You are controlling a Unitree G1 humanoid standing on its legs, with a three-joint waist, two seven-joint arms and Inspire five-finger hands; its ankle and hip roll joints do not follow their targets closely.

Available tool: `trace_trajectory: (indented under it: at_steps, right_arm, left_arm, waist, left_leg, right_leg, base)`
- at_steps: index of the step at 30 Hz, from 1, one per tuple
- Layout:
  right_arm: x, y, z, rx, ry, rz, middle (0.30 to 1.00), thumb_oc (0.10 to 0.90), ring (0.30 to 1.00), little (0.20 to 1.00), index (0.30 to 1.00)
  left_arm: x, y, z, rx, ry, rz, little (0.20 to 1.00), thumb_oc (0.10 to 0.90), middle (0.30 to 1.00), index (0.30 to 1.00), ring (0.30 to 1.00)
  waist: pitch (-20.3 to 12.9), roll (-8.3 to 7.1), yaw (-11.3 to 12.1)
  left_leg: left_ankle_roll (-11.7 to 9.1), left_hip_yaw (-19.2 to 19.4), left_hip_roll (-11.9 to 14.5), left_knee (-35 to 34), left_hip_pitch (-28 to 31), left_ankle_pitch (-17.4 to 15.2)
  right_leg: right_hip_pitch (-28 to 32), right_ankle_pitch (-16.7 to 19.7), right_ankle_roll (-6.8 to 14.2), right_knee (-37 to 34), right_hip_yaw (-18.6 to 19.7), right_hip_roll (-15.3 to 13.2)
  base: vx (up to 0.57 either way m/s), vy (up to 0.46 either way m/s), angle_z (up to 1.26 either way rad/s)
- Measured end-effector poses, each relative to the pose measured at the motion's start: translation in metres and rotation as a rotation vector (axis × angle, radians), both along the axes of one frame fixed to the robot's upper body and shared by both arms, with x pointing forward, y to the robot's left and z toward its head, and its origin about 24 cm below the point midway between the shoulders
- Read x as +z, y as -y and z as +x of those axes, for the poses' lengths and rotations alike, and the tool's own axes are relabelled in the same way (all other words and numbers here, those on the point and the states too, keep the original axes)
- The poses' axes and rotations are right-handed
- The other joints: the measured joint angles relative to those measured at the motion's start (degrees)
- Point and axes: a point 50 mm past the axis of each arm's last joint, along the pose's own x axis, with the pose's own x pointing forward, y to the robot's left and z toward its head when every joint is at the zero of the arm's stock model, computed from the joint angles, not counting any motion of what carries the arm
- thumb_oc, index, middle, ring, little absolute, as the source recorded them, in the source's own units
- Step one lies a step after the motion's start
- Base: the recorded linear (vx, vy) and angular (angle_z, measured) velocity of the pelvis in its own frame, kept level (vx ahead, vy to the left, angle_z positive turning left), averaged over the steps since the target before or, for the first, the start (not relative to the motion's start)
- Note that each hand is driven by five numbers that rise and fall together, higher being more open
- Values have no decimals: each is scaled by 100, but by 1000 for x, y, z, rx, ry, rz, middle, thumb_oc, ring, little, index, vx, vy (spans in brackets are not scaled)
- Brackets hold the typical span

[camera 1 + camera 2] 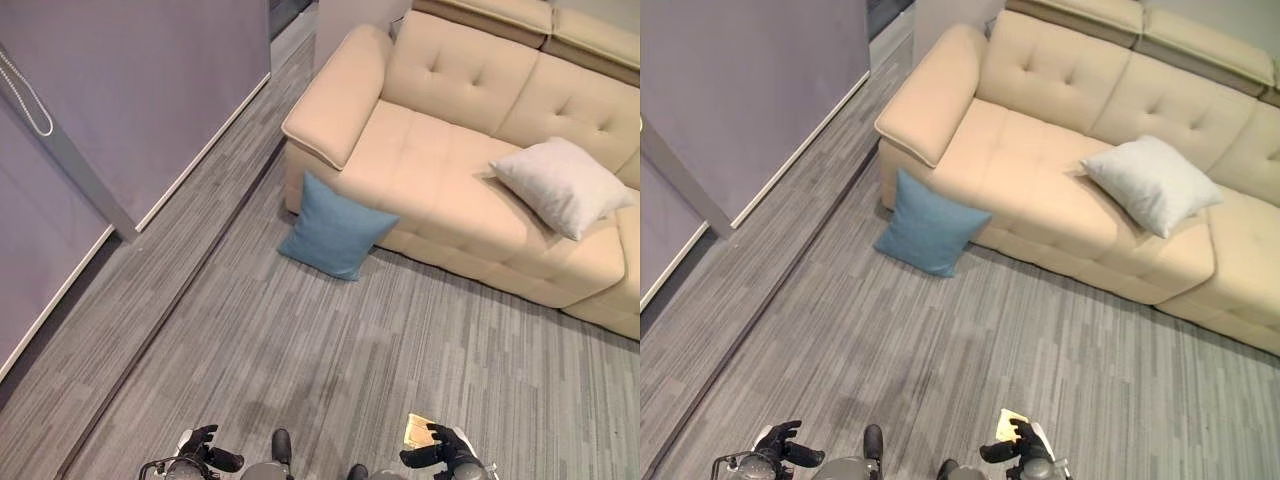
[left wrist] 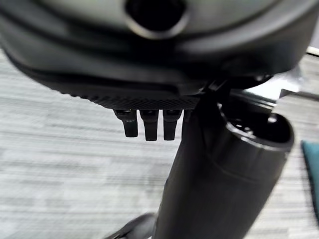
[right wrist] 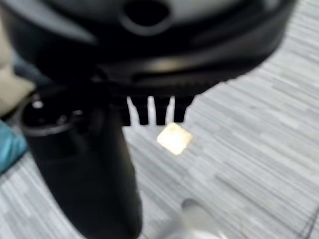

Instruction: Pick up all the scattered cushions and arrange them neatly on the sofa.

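A blue cushion (image 1: 335, 226) leans against the sofa (image 1: 440, 170) at centre frame; a white cushion (image 1: 562, 186) lies on the seat. Both robot hands, left (image 1: 200, 450) and right (image 1: 440, 450), hang relaxed, empty. A one-handed pinch risks dropping the floppy cushion.

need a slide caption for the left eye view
Blue cushion on the floor against the sofa, white cushion on the seat.

My two head cameras look steeply down from standing height, facing the sofa (image 1: 470, 150) at one o'clock across the grey floor (image 1: 330, 360). They sit side by side, so both share the sofa and floor. Each wrist camera looks from very close along its own robot hand at that same floor.
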Motion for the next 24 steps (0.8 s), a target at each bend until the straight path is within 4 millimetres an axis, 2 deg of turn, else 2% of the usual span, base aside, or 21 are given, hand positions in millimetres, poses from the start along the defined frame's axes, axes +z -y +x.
trace_trajectory:
  at_steps: [1,2,3,4,5,6,7,8,9,11,12,13,14,15,16,17,18,19,21,22,24]
  right_arm:
    - [1,-1,3,5,11,2,900,800,900,900,900]
    - [3,-3,8,14,33,6,900,800,900,900,900]
    - [4,-3,10,19,44,8,900,800,900,900,900]
    - [5,-4,11,28,47,6,900,800,900,900,900]
    - [5,-4,11,32,47,5,900,800,900,900,900]
    - [5,-3,11,28,48,4,900,800,900,900,900]
    - [5,-1,10,25,44,-1,900,800,900,900,900]
    - [4,0,9,19,39,-3,900,800,900,900,900]
    - [-1,4,-5,3,-12,-11,900,800,900,900,900]
    - [-6,9,-25,-15,-69,-17,900,800,900,900,900]
    - [-7,13,-32,-29,-91,-23,900,800,900,900,900]
    - [-8,14,-35,-42,-99,-20,900,800,900,900,900]
    - [-8,15,-36,-43,-103,-16,900,800,900,900,900]
    - [-8,16,-36,-44,-104,-18,900,800,900,900,900]
    - [-6,18,-33,-44,-95,-23,900,800,900,900,900]
    - [-4,21,-27,-41,-75,-30,900,800,900,900,900]
    - [-2,22,-20,-39,-53,-32,900,800,900,900,900]
    - [0,21,-13,-42,-36,-27,900,800,900,900,900]
    - [2,19,-6,-41,-17,-19,900,800,900,900,900]
    - [3,18,-2,-39,-9,-19,900,800,900,900,900]
    - [3,20,-3,-39,-12,-27,900,800,900,900,900]
  left_arm:
    - [0,-2,-2,3,-11,9,900,800,900,900,900]
    - [0,-4,-4,2,-20,15,900,800,900,900,900]
    - [1,-4,0,-1,-11,15,900,800,900,900,900]
    - [0,-3,-1,-2,-13,14,900,800,900,900,900]
    - [-1,-1,-1,0,-15,8,900,800,900,900,900]
    - [-1,1,-1,-2,-15,4,900,800,900,900,900]
    - [-2,4,-1,-2,-18,-5,900,800,900,900,900]
    - [-3,5,-1,-4,-18,-9,900,800,900,900,900]
    - [-4,10,-2,-17,-12,-18,900,800,900,900,900]
    - [-7,15,-8,-24,-31,-32,900,800,900,900,900]
    - [-10,19,-12,-32,-42,-42,900,800,900,900,900]
    - [-10,21,-13,-34,-45,-48,900,800,900,900,900]
    - [-11,22,-14,-32,-48,-50,900,800,900,900,900]
    - [-12,23,-16,-29,-51,-53,900,800,900,900,900]
    - [-13,24,-18,-28,-56,-58,900,800,900,900,900]
    - [-13,26,-19,-27,-59,-63,900,800,900,900,900]
    - [-13,24,-18,-22,-55,-60,900,800,900,900,900]
    - [-11,22,-14,-19,-42,-53,900,800,900,900,900]
    - [-7,18,-4,-17,-15,-44,900,800,900,900,900]
    - [-5,17,-1,-20,-5,-40,900,800,900,900,900]
    - [-5,19,1,-24,1,-46,900,800,900,900,900]
  waist:
    - [13,30,-50]
    - [25,53,-164]
    - [31,64,-238]
    - [40,83,-231]
    - [48,97,-267]
    - [44,90,-269]
    - [39,97,-341]
    - [35,102,-385]
    - [21,84,-338]
    - [-69,194,-371]
    - [-133,336,-351]
    - [-147,374,-356]
    - [-148,348,-348]
    - [-127,272,-324]
    - [-123,195,-314]
    - [-136,183,-316]
    - [-138,171,-309]
    - [-145,132,-315]
    - [-93,1,-307]
    - [-63,-76,-302]
    - [-69,-95,-315]
  left_leg:
    - [-7,-62,3,-68,51,80]
    - [-74,-120,16,-107,90,137]
    - [-133,-242,-26,-189,192,48]
    - [-118,-248,-20,-254,273,46]
    - [-108,-282,-60,-268,378,64]
    - [-108,-300,-120,-309,475,35]
    - [-211,-503,-201,-287,549,-137]
    - [-201,-592,-230,-288,605,-121]
    - [-234,-713,-304,-308,886,-230]
    - [-390,-1020,-247,-211,1082,-471]
    - [-484,-1055,-127,-122,1137,-529]
    - [-596,-1000,-90,261,989,-592]
    - [-738,-850,-97,813,785,-650]
    - [-903,-545,-93,1834,382,-708]
    - [-1083,-263,1,2738,-79,-751]
    - [-1102,-103,158,3156,-337,-756]
    - [-1097,-25,351,3188,-545,-759]
    - [-1103,-20,498,2970,-720,-753]
    - [-1111,-13,623,2380,-926,-727]
    - [-1133,-20,649,1674,-972,-603]
    - [-1204,-55,700,761,-1005,-116]
  right_leg:
    - [-223,-35,-46,50,294,199]
    - [-349,-42,-57,-113,421,369]
    - [-478,-37,-71,-436,433,572]
    - [-544,21,-157,-860,585,762]
    - [-633,156,-259,-1224,543,859]
    - [-777,297,-293,-1351,528,888]
    - [-902,504,-257,-1664,546,921]
    - [-900,626,-268,-1873,536,908]
    - [-891,934,-416,-1948,396,876]
    - [-590,1421,-779,-2017,379,885]
    - [-448,1360,-842,-2126,282,982]
    - [-221,1360,-859,-2382,192,1012]
    - [22,1433,-897,-2653,150,1024]
    - [303,1535,-1049,-2960,151,1022]
    - [471,1557,-1117,-3160,171,1024]
    - [587,1534,-1176,-3281,175,1081]
    - [704,1477,-1251,-3378,175,1156]
    - [799,1433,-1303,-3468,196,1214]
    - [892,1323,-1266,-3467,239,1233]
    - [1000,1216,-1155,-3469,258,1237]
    - [1144,1138,-1110,-3466,256,1300]
  base:
    - [247,6,8]
    - [251,6,26]
    - [239,-12,30]
    - [238,-27,28]
    - [294,-49,25]
    - [215,-44,48]
    - [201,-83,58]
    - [222,-96,93]
    - [291,-140,103]
    - [185,-130,93]
    - [131,-122,66]
    - [99,-111,51]
    - [70,-88,41]
    - [71,-77,15]
    - [89,-50,-1]
    - [127,-38,-11]
    - [158,-11,-8]
    - [188,13,-6]
    - [209,50,-8]
    - [147,47,-12]
    - [220,114,-24]
